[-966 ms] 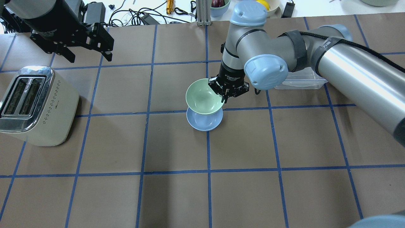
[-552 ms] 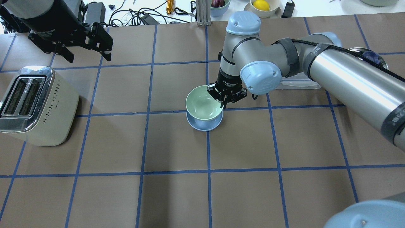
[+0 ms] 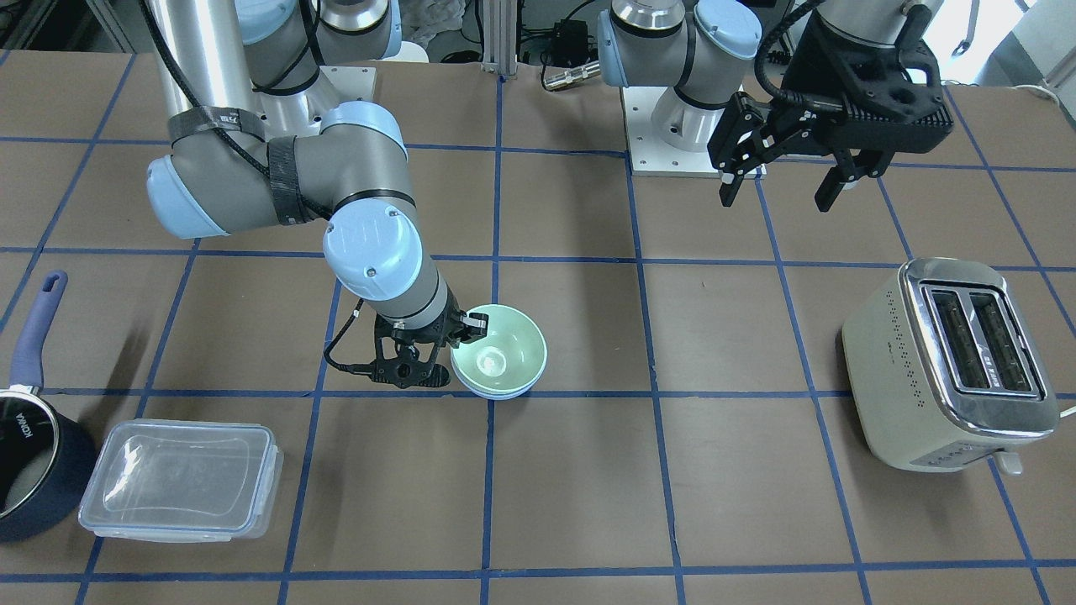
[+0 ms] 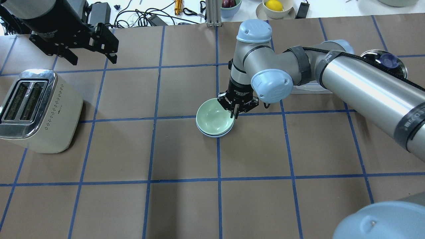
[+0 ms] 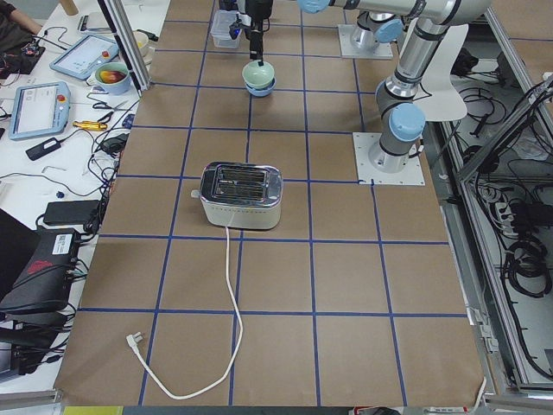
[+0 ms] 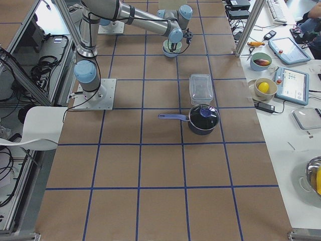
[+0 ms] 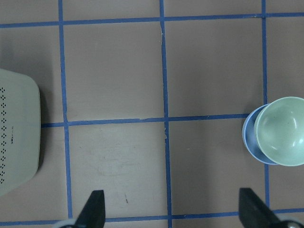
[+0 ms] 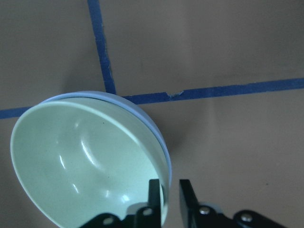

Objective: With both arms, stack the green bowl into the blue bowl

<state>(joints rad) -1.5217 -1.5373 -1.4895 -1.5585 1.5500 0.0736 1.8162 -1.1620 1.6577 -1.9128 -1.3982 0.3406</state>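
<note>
**Fig.** Release stage of the stack, overhead + wrist views. The green bowl [image 4: 214,118] sits upright inside the blue bowl [image 7: 249,142] near the middle of the bench [image 4: 186,205]. Only a thin blue crescent of rim shows around it.

The right claw [image 8: 170,197] is nearly closed. It pinches the green rim w/ 1 finger inside the bowl and 1 outside, on the robot's right side of the bowl. The left claw [image 4: 94,60] hangs wide open and empty, well apart from the bowls, near the toaster [image 4: 36,109].

Whether the green bowl is fully bottomed cannot be told. The 2 rims look approx. parallel, so it is judged seated or v. close.

To do this step well:
1. Part the fingers only a little, w/o sideways motion.
2. Lift straight up, so the inner finger clears the rim and doesn't drag or tip the 2 glossy bowls.

Any lateral pull would likely slide the pair across the bench. The left arm needs no move.
</note>
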